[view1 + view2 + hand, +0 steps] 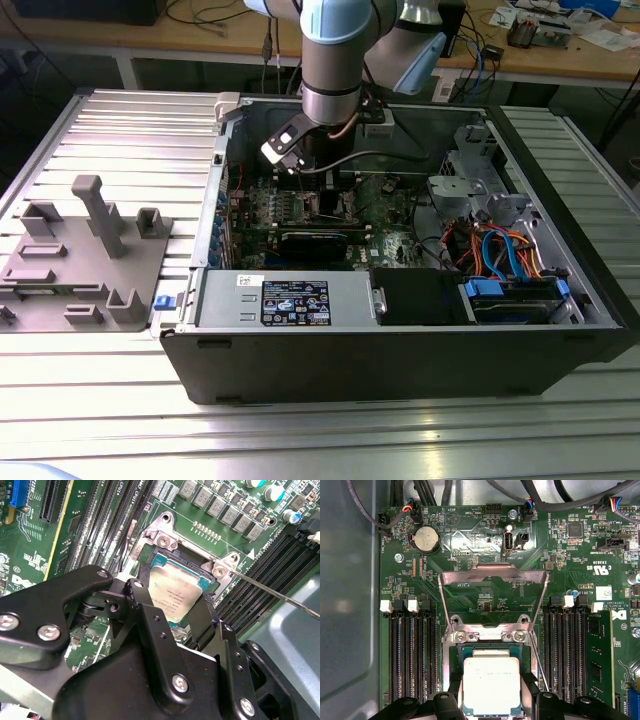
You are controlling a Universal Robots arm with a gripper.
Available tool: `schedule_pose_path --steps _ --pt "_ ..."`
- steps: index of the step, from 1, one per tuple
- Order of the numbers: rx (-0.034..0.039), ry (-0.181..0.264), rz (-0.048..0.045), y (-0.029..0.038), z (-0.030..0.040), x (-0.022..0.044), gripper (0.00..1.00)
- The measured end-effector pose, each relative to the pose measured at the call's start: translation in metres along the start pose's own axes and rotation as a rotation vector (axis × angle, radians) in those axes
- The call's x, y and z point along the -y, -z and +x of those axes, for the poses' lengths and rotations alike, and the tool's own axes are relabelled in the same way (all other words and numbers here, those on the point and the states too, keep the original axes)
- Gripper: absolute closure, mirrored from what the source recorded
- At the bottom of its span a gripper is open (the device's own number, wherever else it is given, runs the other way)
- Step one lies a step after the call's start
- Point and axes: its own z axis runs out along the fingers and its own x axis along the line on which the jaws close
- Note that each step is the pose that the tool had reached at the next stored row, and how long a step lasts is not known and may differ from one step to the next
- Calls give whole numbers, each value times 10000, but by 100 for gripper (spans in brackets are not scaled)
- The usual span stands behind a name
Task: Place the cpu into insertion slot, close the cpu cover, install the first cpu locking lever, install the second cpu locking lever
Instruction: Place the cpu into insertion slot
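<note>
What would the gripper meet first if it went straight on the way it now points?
Probably the insertion slot, right beneath the cpu that the gripper straddles; the remaining gap is unclear.

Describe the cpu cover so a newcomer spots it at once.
On the green motherboard, the cpu sits between two banks of black memory slots. The cpu cover is the silvery frame hinged at its edge, standing open; unlike that solid chip, its centre is a window.

From high and well back in the exterior view, looking down slantwise into the open computer case (pixel 400 350). Close over the green board (pixel 427 580) in both wrist views, sharing the cpu (pixel 491 685).
</note>
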Motion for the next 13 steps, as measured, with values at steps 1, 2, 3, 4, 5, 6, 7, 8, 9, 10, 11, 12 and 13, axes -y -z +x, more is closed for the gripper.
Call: schedule_pose_path --steps 1,2,3,4,5,6,7,8,9,10,11,12,13 --pt "-1 0 -2 -1 0 0 44" --pt "-1 0 -1 0 0 0 44" --pt "-1 0 0 -1 0 0 38" --pt "-1 0 0 -1 0 0 38" --pt "-1 0 0 -1 0 0 38" --pt "-2 0 -1 -1 1 0 38" --pt "-5 0 -2 -3 4 -1 38" --pt "-5 -1 -2 -3 8 0 38" --pt "-1 0 0 -1 16 0 38" --pt "-2 2 -1 -1 17 0 38" --pt "-2 3 -1 -1 17 0 38" --pt "-1 1 -1 -1 17 0 38" --pt "-1 0 0 -1 17 0 38"
